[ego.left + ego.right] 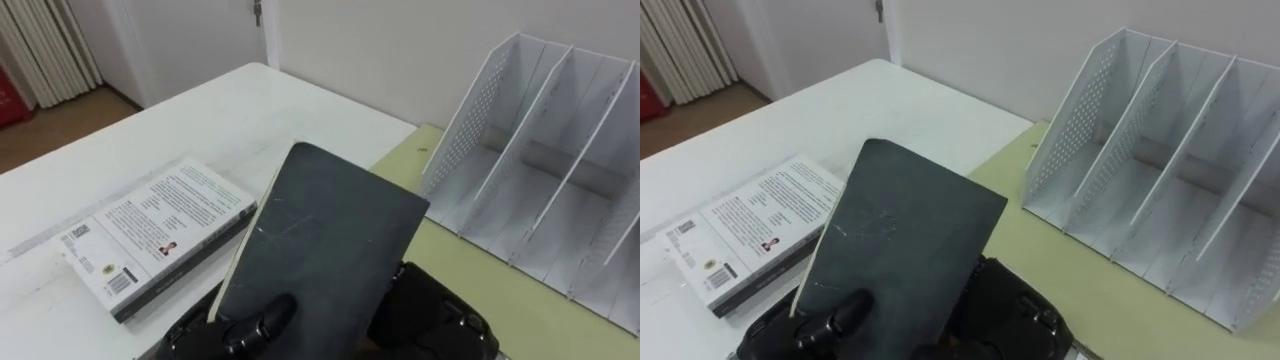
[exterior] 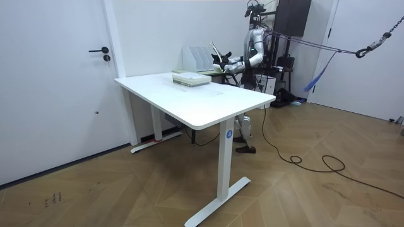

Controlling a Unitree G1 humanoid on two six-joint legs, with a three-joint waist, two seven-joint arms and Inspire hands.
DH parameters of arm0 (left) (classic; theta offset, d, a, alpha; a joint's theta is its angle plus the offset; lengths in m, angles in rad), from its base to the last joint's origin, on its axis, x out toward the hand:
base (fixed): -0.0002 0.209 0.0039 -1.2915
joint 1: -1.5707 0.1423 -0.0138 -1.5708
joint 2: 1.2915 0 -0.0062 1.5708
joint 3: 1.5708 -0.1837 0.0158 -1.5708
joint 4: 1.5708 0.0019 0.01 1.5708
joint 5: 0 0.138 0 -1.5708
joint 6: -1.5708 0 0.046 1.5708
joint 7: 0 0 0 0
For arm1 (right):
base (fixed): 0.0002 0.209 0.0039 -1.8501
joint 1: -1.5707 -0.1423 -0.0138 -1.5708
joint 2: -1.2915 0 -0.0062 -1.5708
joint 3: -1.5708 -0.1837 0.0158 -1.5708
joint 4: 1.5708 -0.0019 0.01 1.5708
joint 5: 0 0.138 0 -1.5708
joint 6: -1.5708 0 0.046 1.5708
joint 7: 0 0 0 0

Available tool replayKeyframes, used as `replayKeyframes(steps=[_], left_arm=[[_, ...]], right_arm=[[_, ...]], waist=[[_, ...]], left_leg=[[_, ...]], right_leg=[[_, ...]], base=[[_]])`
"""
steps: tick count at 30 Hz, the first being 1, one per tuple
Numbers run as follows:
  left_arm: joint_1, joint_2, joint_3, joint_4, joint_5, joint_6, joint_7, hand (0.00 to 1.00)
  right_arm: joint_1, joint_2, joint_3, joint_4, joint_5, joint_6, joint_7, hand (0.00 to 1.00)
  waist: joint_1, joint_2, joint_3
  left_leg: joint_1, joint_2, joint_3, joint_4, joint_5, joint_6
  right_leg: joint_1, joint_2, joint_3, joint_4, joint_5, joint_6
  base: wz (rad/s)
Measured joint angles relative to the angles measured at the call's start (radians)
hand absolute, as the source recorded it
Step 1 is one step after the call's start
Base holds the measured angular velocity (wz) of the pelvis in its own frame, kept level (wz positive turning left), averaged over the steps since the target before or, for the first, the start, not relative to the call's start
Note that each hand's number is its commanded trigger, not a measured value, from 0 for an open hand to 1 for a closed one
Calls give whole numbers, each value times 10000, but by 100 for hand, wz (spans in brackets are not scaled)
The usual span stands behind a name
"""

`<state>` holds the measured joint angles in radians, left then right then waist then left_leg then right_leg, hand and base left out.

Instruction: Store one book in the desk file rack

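A black book [image 1: 320, 240] is held tilted above the table, its cover facing me. My left hand [image 1: 245, 325] grips its lower left corner, thumb curled over the cover. My right hand [image 1: 440, 318] sits at the book's lower right edge, with its fingers behind the book. The white file rack [image 1: 540, 170], with several upright dividers and bare slots, stands to the right and beyond the book on a pale green desk [image 1: 470, 270]. In the room view the black book [image 2: 218, 53] is up beside the rack [image 2: 199, 58].
A white-covered book [image 1: 160, 235] lies flat on the white table [image 1: 180, 130] left of the black one. The wall runs close behind the rack. A door [image 2: 57, 75] and a curtain [image 1: 45, 45] lie beyond the table.
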<state>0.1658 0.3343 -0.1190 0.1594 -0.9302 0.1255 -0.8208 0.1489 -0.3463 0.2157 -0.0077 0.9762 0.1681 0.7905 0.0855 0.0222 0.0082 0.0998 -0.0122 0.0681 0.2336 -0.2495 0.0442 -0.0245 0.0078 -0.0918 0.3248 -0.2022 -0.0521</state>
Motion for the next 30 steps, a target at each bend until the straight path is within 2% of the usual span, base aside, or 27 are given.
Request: replayKeyframes(steps=[2,5,7,10,14,21,22,23,30], left_arm=[[2,58,-19,1,3,6,-26,100],[3,398,-32,1,-7,81,-208,100],[3,636,-44,151,-23,223,-423,100],[4,817,-143,372,-19,386,-593,100],[4,860,-198,571,-24,463,-658,100],[6,1001,-283,663,-67,728,-831,100],[6,1071,-310,667,-110,742,-831,100],[6,1118,-343,675,-137,749,-831,100],[7,1188,-431,756,-209,970,-850,100]], right_arm=[[0,-88,3,0,0,1,26,0],[0,-168,60,-1,14,8,147,0],[0,-232,119,0,13,71,210,0],[0,-272,194,0,16,86,210,0],[-1,-517,306,0,28,101,209,0],[-3,-675,373,-1,68,249,208,0],[-3,-718,372,-2,102,274,208,38],[-3,-733,372,-2,111,279,208,100],[-2,-888,378,-3,379,394,195,100]], waist=[[30,15,6],[45,42,-4],[50,118,-45],[43,160,-73],[53,169,-79],[54,170,-87],[55,172,-88],[57,176,-89],[50,241,-75]], left_leg=[[0,1,-1,-1,-1,2],[-24,9,-5,6,-4,-3],[-36,6,-4,8,-4,-2],[-66,5,-3,22,-3,-2],[-74,5,-2,25,-3,-2],[-270,2,9,96,-4,-2],[-320,-1,18,129,-5,-3],[-350,-1,18,165,-7,-4],[-391,4,22,275,-46,-22]], right_leg=[[21,2,1,6,0,0],[20,11,1,13,-3,-5],[6,6,5,19,-4,-6],[-25,4,4,30,-4,-6],[-26,1,1,33,-4,-6],[-219,-18,2,135,-5,-8],[-283,-28,7,201,-16,-18],[-299,-29,8,204,-16,-18],[-336,-35,7,285,-66,-52]], base=[[0],[0],[0],[0],[0],[0],[0],[0],[0]])
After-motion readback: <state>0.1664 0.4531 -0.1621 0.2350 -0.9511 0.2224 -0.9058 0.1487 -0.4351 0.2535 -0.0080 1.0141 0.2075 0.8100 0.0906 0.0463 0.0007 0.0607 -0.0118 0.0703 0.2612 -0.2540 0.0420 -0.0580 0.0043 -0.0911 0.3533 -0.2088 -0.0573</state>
